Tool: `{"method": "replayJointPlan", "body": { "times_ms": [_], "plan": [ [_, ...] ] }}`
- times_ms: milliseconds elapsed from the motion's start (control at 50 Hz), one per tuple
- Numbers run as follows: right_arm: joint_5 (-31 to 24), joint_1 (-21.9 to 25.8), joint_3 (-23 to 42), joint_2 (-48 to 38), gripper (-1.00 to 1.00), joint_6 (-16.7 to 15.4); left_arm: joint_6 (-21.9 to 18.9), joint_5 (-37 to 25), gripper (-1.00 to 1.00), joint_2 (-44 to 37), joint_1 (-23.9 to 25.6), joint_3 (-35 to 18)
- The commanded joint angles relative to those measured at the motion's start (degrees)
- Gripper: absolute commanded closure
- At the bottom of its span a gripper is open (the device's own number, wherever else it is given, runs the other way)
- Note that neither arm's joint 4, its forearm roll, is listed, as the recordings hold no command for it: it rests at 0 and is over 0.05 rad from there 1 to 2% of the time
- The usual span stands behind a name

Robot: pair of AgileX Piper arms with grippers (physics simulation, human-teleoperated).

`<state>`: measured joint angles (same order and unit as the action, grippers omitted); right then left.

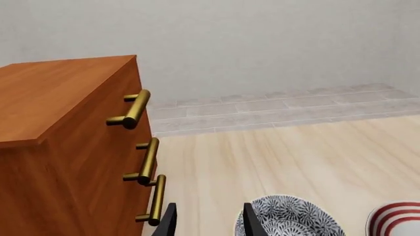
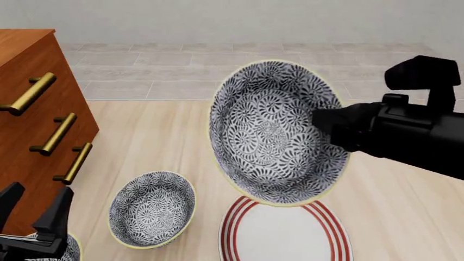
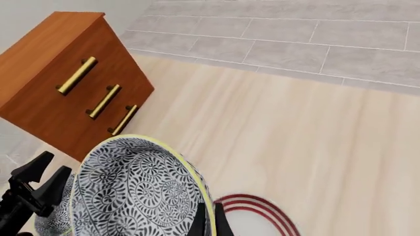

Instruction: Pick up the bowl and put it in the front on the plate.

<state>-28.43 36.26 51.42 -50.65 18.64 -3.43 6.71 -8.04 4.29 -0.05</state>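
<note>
The right pincer (image 3: 207, 219) is gripping the bowl (image 2: 275, 133) by its rim, with its 2 thin fingers (image 3: 198, 221) closing on the pale yellow edge. In the front view the bowl is hanging in the air, tipped on its side so that its patterned inside is facing the camera, and the black right arm (image 2: 406, 133) is reaching in from 3 o'clock to meet it at its right edge. The plate (image 2: 286, 231) is lying flat on the tabletop (image 2: 167, 141) at 6 o'clock from the bowl, its red rings showing just beneath the bowl's lower rim; whether the 2 are touching is hard to judge from this angle, though the bowl appears to be clear of it.

A second bowl (image 2: 152, 209) is sitting upright on the tabletop at 9 o'clock from the plate, close beside it but apart. A third bowl (image 2: 62, 251) is peeking in at the lower left corner of the front view, partly hidden behind the left pincer (image 2: 32, 209), which is standing open with its fingers spread and holding nothing. A wooden drawer chest (image 2: 29, 109) with 3 brass handles (image 2: 54, 133) is standing at 9 o'clock on the tabletop.
</note>
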Motion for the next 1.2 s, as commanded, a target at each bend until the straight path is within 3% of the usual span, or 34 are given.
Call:
{"method": "replayJointPlan", "body": {
  "times_ms": [20, 780, 1200],
  "plan": [
    [-1.77, -1.2, -1.29, 3.8, 1.0, 1.22, 0.82, 0.13, -1.0, -0.09, -0.13, 0.04],
    [-11.31, -1.77, -3.46, 11.88, 1.0, -0.35, 0.58, 1.74, -1.0, -1.86, 0.74, 0.01],
    [-10.54, -0.1, -10.95, 16.62, 1.0, 3.11, 0.87, 1.76, -1.0, -1.99, 0.43, 0.0]
  ]
}}
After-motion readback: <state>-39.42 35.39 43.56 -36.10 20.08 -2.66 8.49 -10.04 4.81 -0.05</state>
